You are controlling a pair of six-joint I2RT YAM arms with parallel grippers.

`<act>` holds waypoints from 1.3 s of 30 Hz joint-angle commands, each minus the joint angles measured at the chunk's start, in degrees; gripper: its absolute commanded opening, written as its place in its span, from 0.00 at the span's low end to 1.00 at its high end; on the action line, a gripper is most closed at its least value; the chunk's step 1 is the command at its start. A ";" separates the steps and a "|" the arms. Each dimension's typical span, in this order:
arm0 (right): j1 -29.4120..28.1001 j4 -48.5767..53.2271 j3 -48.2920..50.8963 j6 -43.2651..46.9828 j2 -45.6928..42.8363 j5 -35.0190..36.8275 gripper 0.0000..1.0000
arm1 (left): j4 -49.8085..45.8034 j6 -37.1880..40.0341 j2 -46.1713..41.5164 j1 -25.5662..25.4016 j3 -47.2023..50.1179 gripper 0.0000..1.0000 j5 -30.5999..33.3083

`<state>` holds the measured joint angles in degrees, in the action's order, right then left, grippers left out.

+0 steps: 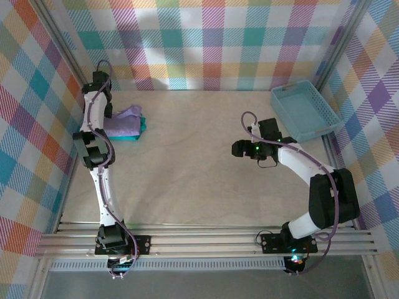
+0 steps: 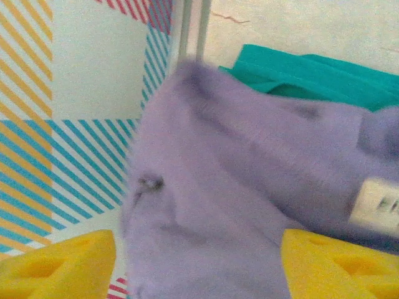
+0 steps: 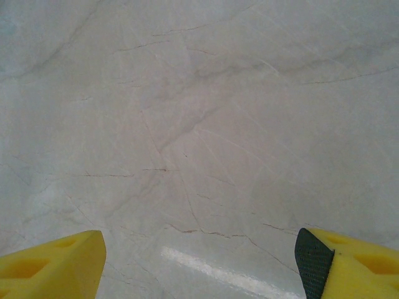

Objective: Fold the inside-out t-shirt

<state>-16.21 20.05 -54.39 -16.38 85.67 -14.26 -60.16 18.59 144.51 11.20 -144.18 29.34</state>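
Pale worktop (image 1: 199, 162), checked walls. T-shirt (image 1: 126, 120): bunched far left, atop teal garment (image 2: 312, 75), beside wall. Left pincer (image 2: 198, 265): open, above t-shirt, seemingly not gripping (blurred). Right pincer (image 3: 199, 261): open over bare worktop, well apart.

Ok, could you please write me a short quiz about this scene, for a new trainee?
1. True or false: the purple t-shirt lies on top of the teal garment.
2. Where does the blue tray stand? A near left; B far right; C centre.
3. Fill the gap: the right tool, open, hangs over the bare ____.
Key: 1 true; 2 B; 3 table.
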 commanded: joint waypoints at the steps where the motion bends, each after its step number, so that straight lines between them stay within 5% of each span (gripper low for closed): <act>1: -0.02 3.08 -2.47 2.57 -3.43 4.00 0.81 | -3.08 -7.48 -4.90 0.49 -5.39 0.77 2.75; 4: -0.05 4.76 -1.98 5.57 -7.74 13.63 0.84 | -3.20 -15.14 -13.31 0.48 0.87 0.82 -4.76; 8: 0.01 3.63 0.16 8.02 -13.77 25.27 0.99 | 13.35 -24.89 -36.27 0.02 32.30 0.97 -20.01; 11: 0.05 2.08 1.59 7.77 -15.26 31.28 1.00 | 28.84 -32.06 -52.47 -0.86 55.54 1.00 -28.01; 14: 0.31 -2.34 5.18 7.88 -15.68 37.03 1.00 | 41.31 -36.54 -65.94 -2.91 75.25 1.00 -28.22; 18: 0.86 -21.39 17.50 13.23 -17.24 40.92 1.00 | 53.98 -37.45 -76.94 -6.57 95.51 1.00 -18.15; 22: 2.14 -44.38 29.67 18.75 -15.60 41.32 1.00 | 69.42 -31.33 -79.11 -8.91 111.24 1.00 -15.72; 31: 6.30 -64.13 33.29 27.16 -6.29 35.93 1.00 | 101.39 -23.09 -60.64 -12.21 120.28 1.00 -17.99; 34: 8.68 -58.84 30.94 25.94 -6.26 30.54 1.00 | 102.80 -20.61 -58.77 -13.78 119.97 1.00 -18.75; 37: 10.14 -58.38 31.93 26.37 -7.86 24.48 1.00 | 116.44 -18.53 -54.34 -14.95 124.64 1.00 -20.54; 39: 10.32 -58.54 32.80 26.39 -8.96 22.04 1.00 | 111.20 -18.86 -55.16 -15.03 122.85 1.00 -19.66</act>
<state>-6.35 -35.18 -22.22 8.64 78.63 14.90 43.81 -2.74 88.55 -3.27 -21.65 10.07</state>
